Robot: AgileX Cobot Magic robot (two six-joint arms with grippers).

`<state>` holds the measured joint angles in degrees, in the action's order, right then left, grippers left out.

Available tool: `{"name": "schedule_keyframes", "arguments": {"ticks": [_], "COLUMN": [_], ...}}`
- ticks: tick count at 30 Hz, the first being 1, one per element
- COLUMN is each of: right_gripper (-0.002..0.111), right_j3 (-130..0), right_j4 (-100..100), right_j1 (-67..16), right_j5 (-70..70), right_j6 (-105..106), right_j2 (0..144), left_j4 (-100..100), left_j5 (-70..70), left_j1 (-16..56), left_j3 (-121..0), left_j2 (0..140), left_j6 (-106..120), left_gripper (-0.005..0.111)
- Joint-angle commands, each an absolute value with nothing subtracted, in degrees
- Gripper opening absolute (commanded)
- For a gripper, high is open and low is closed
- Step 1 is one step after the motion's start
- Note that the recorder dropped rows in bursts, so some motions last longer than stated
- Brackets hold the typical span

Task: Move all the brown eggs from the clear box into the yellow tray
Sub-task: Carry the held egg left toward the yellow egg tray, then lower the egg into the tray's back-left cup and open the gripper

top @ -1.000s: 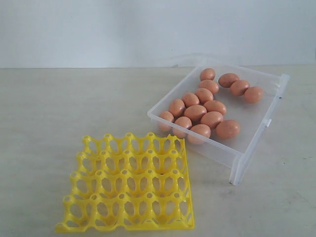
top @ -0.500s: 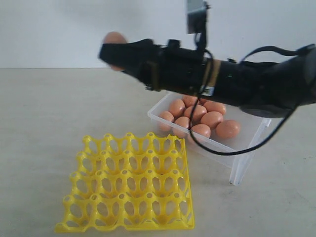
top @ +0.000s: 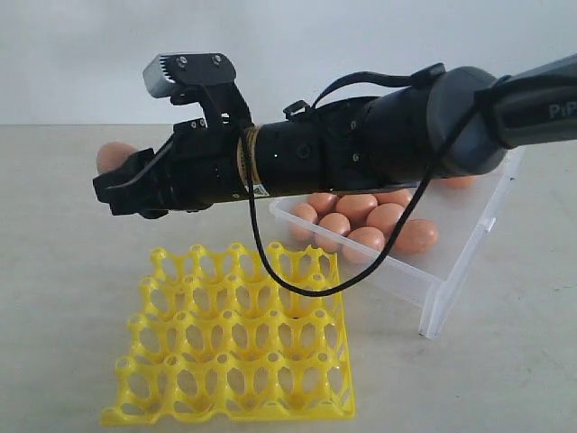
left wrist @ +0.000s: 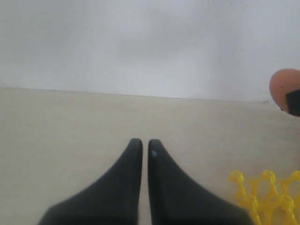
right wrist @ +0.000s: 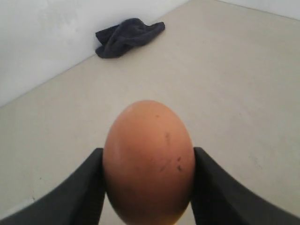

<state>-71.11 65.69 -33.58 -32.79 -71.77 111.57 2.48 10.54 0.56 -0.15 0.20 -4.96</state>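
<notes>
Right jaws pinching brown egg (right wrist: 148,161), left jaws pressed together, dark cloth (right wrist: 129,35) wrist-view only

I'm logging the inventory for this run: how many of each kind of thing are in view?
Smooth orange-brown oval eggs: at least 8, arm hides others
Bright yellow plastic lattice tray: 1
Clear plastic box: 1
Dark crumpled cloth: 1
Total: at least 11

Held egg (right wrist: 148,161) orange-brown w/ dk specks, tray (top: 225,416) bright yellow, box (top: 397,275) clear, right gripper (top: 124,187) black, cloth (right wrist: 129,35) dk grey, table (top: 63,262) beige
</notes>
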Motion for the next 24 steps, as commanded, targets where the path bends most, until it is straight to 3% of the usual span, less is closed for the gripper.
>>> {"name": "schedule_keyframes", "arguments": {"ticks": [1, 7, 15, 24], "right_gripper": [0.0, 0.0, 0.0, 0.0], "right_j3": [-71.65, -72.68, -72.68, -72.68], "right_j4": [65.89, 65.66, 65.79, 65.9], "right_j1": [-33.66, -33.66, -33.66, -33.81], "right_j5": [-32.76, -39.17, -25.49, -25.66], "right_j6": [-69.34, -70.69, -68.22, -65.57], "right_j2": [116.0, 120.56, 120.56, 120.67], "left_j4": [2.43, 2.43, 2.43, 2.43], "left_j5": [10.28, 10.28, 10.28, 10.28], "left_j1": [0.24, 0.24, 0.24, 0.24], "left_j3": [0.0, 0.0, 0.0, 0.0], "left_j2": [0.0, 0.0, 0.0, 0.0], "left_j6": [-4.93, -4.93, -4.93, -4.93], "left_gripper": [0.004, 0.004, 0.004, 0.004]}}
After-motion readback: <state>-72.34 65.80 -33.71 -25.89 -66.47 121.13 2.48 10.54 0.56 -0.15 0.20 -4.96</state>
